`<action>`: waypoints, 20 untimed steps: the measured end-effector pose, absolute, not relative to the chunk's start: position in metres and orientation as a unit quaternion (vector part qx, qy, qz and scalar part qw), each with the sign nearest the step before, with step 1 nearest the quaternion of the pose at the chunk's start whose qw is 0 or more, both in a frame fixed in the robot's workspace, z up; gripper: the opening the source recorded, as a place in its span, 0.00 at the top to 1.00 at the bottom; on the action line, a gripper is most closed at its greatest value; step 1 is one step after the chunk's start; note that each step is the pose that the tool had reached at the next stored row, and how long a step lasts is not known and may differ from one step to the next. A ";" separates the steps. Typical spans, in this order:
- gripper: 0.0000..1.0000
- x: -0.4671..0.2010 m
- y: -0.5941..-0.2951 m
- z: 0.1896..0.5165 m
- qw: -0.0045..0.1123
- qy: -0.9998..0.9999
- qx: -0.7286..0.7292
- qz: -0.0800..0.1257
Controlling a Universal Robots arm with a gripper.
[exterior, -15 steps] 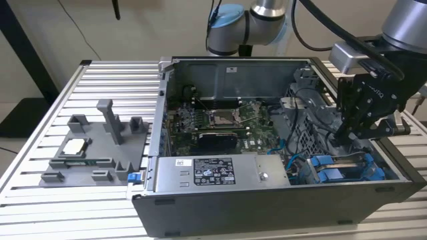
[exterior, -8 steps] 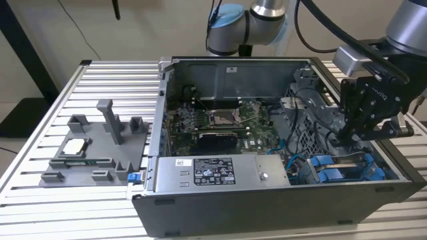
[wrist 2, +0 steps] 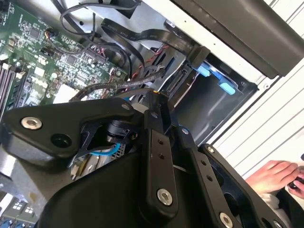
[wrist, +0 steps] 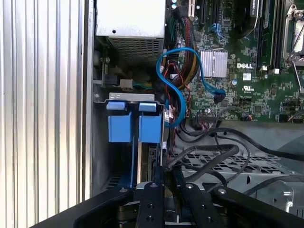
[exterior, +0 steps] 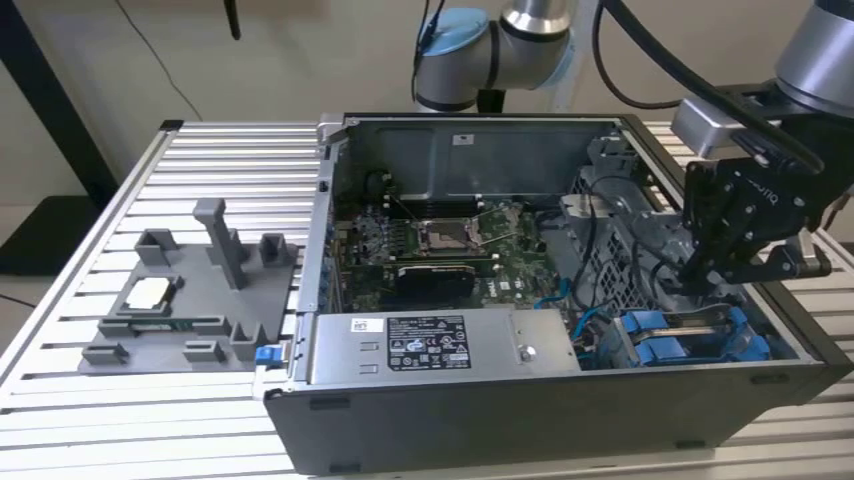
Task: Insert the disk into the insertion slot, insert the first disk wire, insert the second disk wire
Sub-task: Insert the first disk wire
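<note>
Disk [wrist: 150,128] beneath the gripper [wrist: 166,178]: the gripper hangs low over the drive-cage corner of the open case [exterior: 534,425]. It is nearly closed, but I cannot tell whether it holds anything.
Disk position: a blue carrier stands on edge in the insertion slot [wrist: 100,142], just beside a second blue carrier [wrist: 118,127]. I take the one in line with the gripper for the disk. It looks seated, though how deep it sits is hidden.
Wires nearby: a blue cable [wrist: 183,90] loops beside the cage, and black cables [wrist: 213,152] cross close to the gripper. Whether either wire is plugged into the disk cannot be told.
Further out: the motherboard [exterior: 447,235] lies beyond the cables, and the power supply [exterior: 414,345] is next to the cage.
Surroundings: the case rests on a slatted table [exterior: 227,150]. A grey fixture [exterior: 187,300] lies on the exterior view's left, well apart.
Person: a hand [wrist 2: 275,173] is visible outside the case in the second wrist view.
Risk, snagging: the cable loops crowd the gripper, so any sideways move could catch one and drag it.
Risk, misalignment: a connector pushed in tilted could jam or bend at the disk's port.
Risk, collision: the cage wall is close, so a small drift could make the gripper scrape the metal.
Risk, hand: if the hand reaches in, it could meet the arm.
</note>
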State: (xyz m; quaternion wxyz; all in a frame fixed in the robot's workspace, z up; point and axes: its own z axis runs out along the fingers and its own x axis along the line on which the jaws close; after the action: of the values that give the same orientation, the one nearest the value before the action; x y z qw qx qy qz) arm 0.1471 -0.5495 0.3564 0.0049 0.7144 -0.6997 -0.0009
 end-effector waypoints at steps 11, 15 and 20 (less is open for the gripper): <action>0.81 0.148 -0.550 0.353 0.005 -0.700 0.714 -0.001; 0.81 0.151 -0.551 0.352 0.005 -0.700 0.714 -0.001; 0.81 0.158 -0.553 0.350 0.005 -0.700 0.714 -0.001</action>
State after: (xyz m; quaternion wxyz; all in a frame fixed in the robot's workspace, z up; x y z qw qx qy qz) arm 0.1577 -0.5525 0.3504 0.0049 0.7144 -0.6997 -0.0010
